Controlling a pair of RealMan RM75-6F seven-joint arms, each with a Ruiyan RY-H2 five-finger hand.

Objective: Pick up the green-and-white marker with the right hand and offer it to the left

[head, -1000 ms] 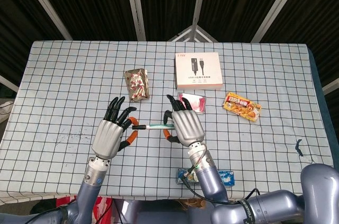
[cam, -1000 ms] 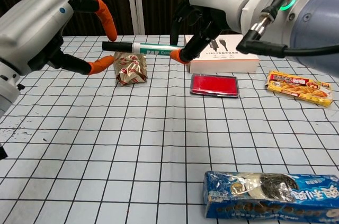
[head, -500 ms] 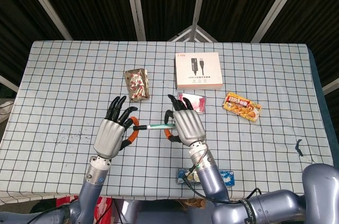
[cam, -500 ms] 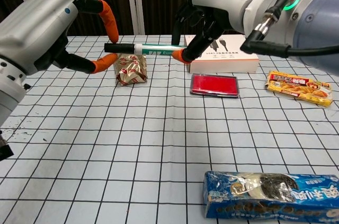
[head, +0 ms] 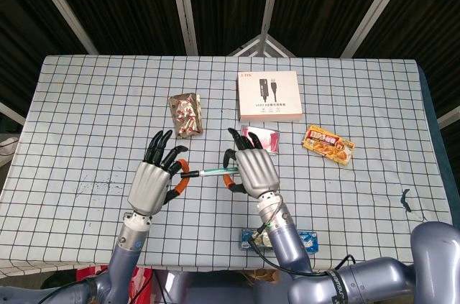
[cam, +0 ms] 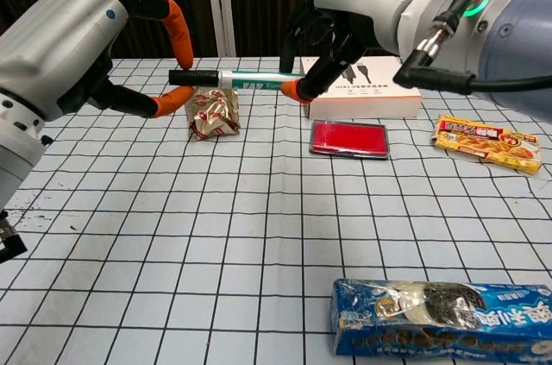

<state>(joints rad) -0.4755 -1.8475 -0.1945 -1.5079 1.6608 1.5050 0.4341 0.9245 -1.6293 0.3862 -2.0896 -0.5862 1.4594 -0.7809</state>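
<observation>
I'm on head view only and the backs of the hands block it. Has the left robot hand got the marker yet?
Observer: Not that chest view shows. The left robot hand has its fingers above and below the black cap of the marker, with no gaps visible.
Operator: Right side's grip?
Observer: The right robot hand pinches the green end. The marker lies about level, well clear of the table.
Operator: Anything under my right arm?
Observer: A blue snack pack lies flat near the front edge, apart from both hands.
</observation>
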